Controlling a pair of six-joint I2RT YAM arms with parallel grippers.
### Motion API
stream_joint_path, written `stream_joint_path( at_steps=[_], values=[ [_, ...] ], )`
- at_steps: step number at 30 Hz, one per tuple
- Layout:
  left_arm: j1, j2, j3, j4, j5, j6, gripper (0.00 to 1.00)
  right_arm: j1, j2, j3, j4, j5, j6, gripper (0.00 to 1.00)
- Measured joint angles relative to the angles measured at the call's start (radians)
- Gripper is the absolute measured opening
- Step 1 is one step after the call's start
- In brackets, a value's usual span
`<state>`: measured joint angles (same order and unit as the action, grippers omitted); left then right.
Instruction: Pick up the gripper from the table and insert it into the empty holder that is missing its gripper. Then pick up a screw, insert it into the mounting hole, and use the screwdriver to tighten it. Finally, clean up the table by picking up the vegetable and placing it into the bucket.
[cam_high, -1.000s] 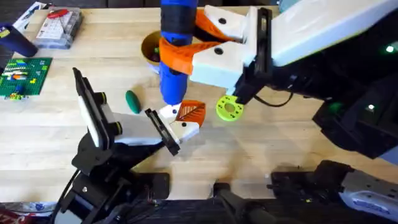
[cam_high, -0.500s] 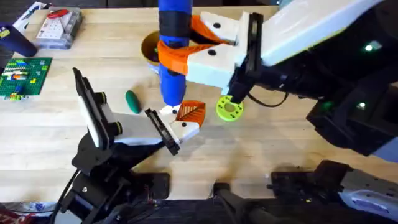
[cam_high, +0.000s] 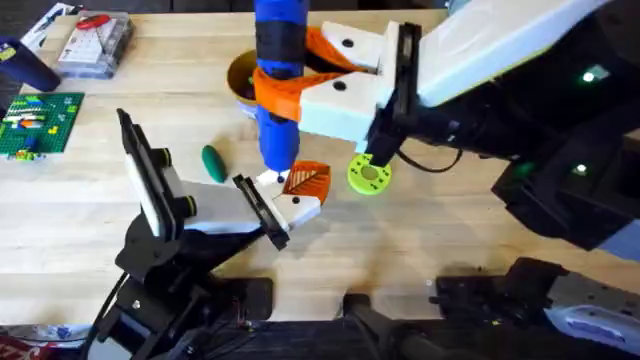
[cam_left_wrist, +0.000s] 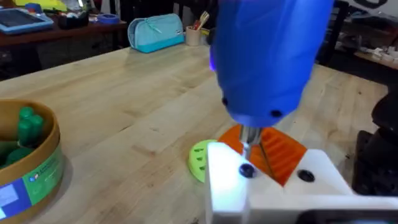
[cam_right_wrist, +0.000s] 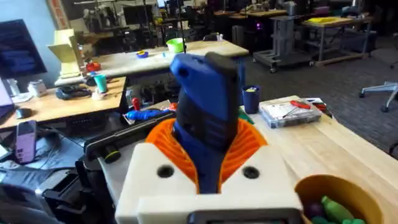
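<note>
While my right gripper (cam_high: 300, 75) clamps the screwdriver (cam_high: 278, 90) upright, its tip meets the gripper (cam_high: 298, 192); left gripper is shut.

the screwdriver (cam_high: 279, 80) was blue with an orange collar. the gripper (cam_high: 297, 190) was white with an orange ribbed finger. the vegetable (cam_high: 213, 163) was dark green, the bucket (cam_left_wrist: 28, 162) yellow, green-labelled.

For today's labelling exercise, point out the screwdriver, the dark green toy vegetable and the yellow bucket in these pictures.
screwdriver (cam_high: 279, 60): overhead view, on its blue barrel above the orange-padded fingers.
vegetable (cam_high: 213, 163): overhead view, on the middle of its oval body.
bucket (cam_left_wrist: 43, 168): left wrist view, on its outer wall beside the label.
</note>
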<state>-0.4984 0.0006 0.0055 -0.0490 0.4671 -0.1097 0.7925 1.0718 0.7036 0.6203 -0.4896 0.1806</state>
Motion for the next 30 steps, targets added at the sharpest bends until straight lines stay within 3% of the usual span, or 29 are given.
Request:
stream_joint_path(
  at_steps=[30],
  values=[
    [0.000, 0.001, 0.000, 0.000, 0.000, -0.003, 0.013, -0.015, 0.025, -0.002, 0.074, 0.006, 0.035, 0.116]
  ],
)
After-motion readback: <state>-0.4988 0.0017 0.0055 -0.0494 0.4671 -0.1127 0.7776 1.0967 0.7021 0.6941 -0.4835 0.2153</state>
